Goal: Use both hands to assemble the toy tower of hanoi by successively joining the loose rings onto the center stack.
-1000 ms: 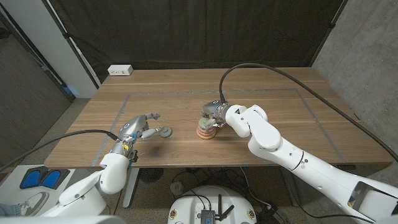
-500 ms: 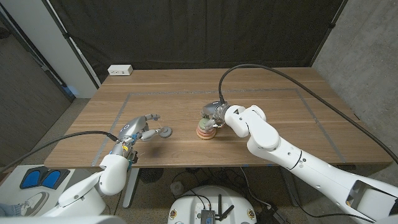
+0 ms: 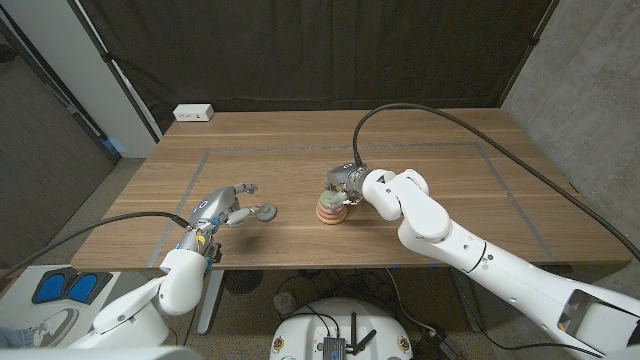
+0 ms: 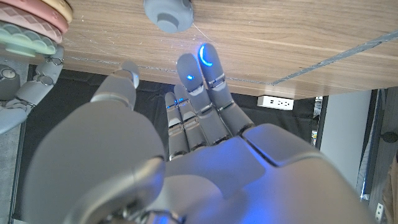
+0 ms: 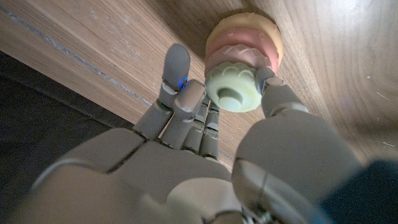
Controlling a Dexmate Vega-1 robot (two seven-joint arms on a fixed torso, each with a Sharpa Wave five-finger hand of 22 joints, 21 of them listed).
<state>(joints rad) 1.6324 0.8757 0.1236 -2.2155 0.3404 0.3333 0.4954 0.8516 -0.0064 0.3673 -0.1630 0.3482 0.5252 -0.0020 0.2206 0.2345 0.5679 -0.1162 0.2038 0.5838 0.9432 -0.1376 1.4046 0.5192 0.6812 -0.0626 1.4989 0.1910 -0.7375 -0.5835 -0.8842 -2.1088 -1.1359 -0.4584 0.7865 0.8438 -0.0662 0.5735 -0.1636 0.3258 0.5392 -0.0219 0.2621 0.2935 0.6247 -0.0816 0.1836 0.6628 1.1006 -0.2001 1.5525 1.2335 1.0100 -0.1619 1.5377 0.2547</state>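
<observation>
The stack (image 3: 329, 209) of pink and peach rings stands at the table's middle, and it shows again in the right wrist view as stack (image 5: 249, 38). A pale green ring (image 5: 233, 88) sits on top of it. My right hand (image 3: 346, 184) reaches over the stack, its thumb and a finger (image 5: 178, 70) pinching the green ring's rim. A loose grey ring (image 3: 266, 211) lies left of the stack, also seen as grey ring (image 4: 169, 12). My left hand (image 3: 224, 206) hovers just left of it, fingers (image 4: 204, 62) stretched toward it without touching.
A white power strip (image 3: 193, 113) lies at the table's far left edge. Grey tape lines (image 3: 214, 150) frame the work area. The right arm's black cable (image 3: 480, 130) arcs over the right half of the table.
</observation>
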